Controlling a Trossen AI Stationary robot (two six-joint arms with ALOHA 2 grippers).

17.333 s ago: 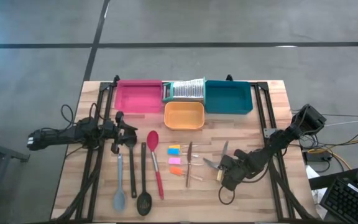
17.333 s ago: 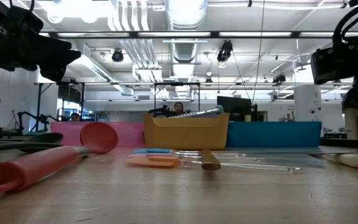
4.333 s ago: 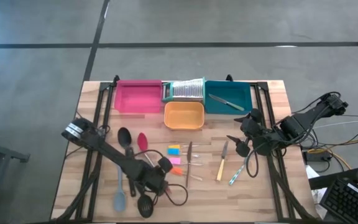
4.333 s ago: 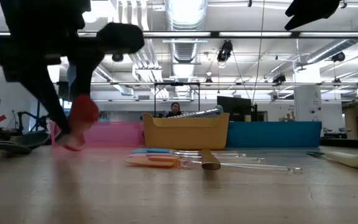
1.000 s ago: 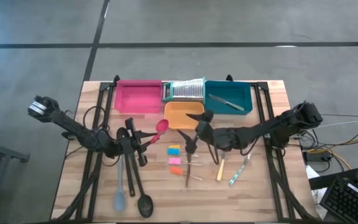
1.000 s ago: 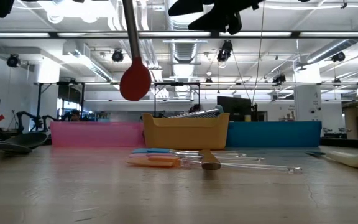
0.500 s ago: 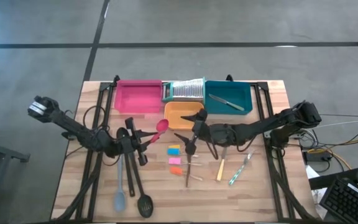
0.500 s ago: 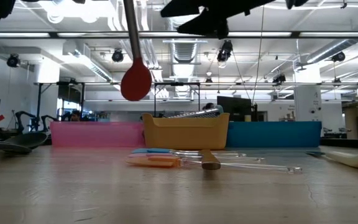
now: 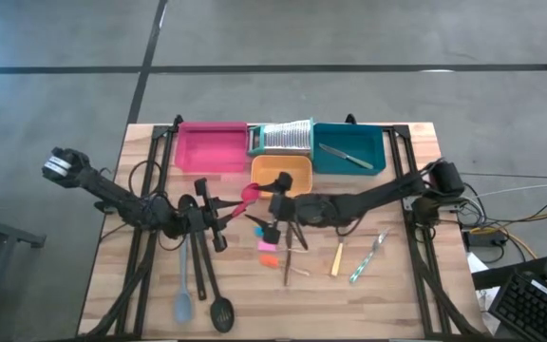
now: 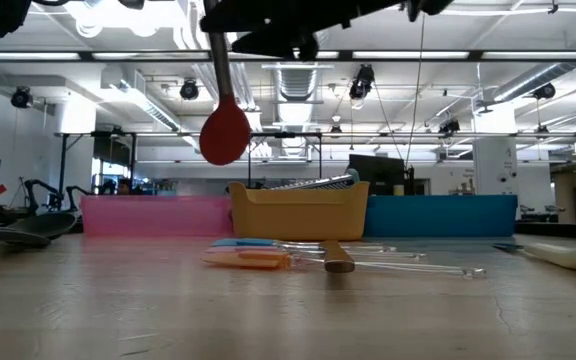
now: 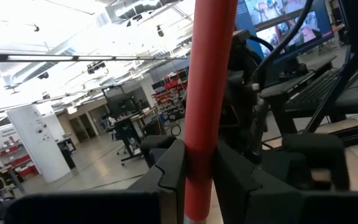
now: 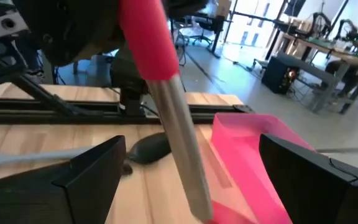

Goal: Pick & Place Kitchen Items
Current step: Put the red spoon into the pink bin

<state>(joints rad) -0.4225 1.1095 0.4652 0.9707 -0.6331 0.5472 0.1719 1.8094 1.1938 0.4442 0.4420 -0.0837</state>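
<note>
Handover step: left hand [image 9: 218, 217] grasps the red spoon [image 9: 247, 195] aloft by its handle; right hand [image 9: 266, 213], fingers spread, brackets its shaft. Next, likely: right clamps, left releases.

no readable text, no labels, no brands, no numbers, no signs

On the wooden table [image 9: 416, 285], the left gripper [image 9: 218, 220] holds the red spoon [image 9: 244, 197] by its handle, bowl pointing to 2 o'clock, near the orange tray [image 9: 283, 172]. The right gripper [image 9: 266, 217] is wide open just beside the spoon, at 4 o'clock from its bowl. A knife [image 9: 347, 157] lies in the teal tray [image 9: 374, 136].
</note>
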